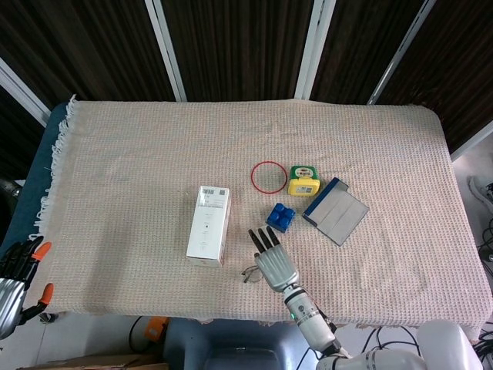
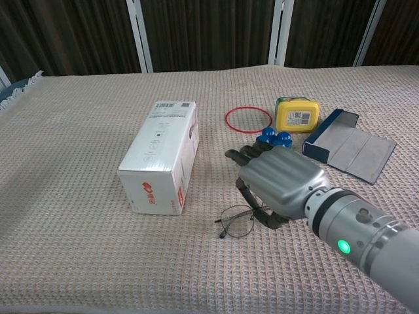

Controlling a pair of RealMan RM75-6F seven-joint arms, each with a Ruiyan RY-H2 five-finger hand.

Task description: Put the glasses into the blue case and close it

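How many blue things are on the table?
2: a toy block just ahead of the right hand, and the open case to its right beside the yellow box. None seem hidden.

Blue brick (image 2: 273, 137) between right hand (image 2: 278, 185) and case (image 2: 350, 152)

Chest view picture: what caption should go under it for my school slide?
Robot's right hand grips the glasses beside a white box, the open blue case waiting behind.

My right hand (image 2: 278, 183) sat low at frame centre, palm down, pinching the glasses (image 2: 237, 220); my left hand (image 1: 14, 277) hung at the lower-left edge.
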